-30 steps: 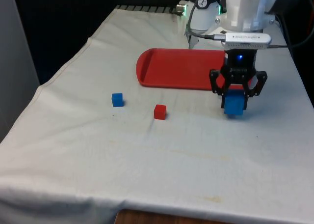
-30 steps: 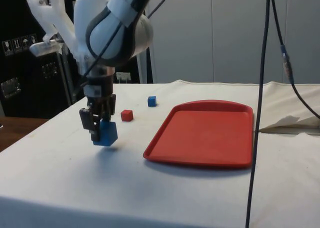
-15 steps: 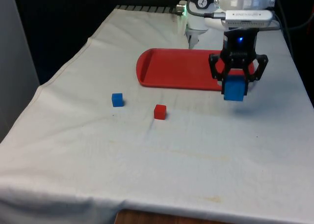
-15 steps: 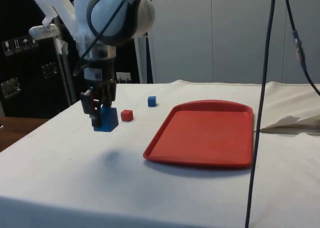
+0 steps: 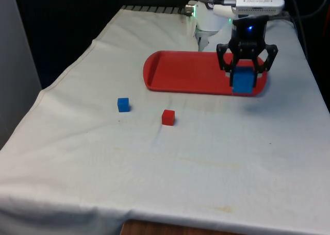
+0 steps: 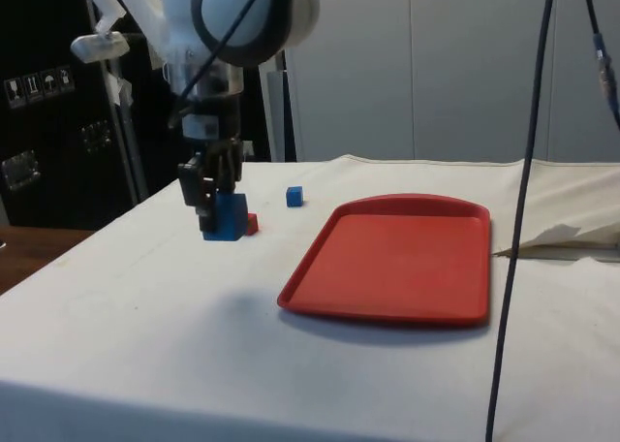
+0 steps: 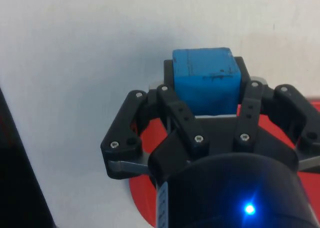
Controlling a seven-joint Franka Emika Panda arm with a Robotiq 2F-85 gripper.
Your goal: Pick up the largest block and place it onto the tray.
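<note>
Pincer (image 5: 246, 72) around upright blue block (image 5: 243, 81)

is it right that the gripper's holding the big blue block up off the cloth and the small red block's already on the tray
Not quite. The gripper does hold the big blue block off the cloth, but the small red block lies on the cloth, not on the tray, as the front view shows.

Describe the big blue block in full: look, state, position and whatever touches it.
The big blue block is a plain cube, matte and a little scuffed, with dark marks on one face in the wrist view. It hangs clear of the white cloth, clamped upright between the fingers of the black pincer, which alone touches it. In the side view it is short of the red tray, not yet over it, in front of the small red block.
</note>
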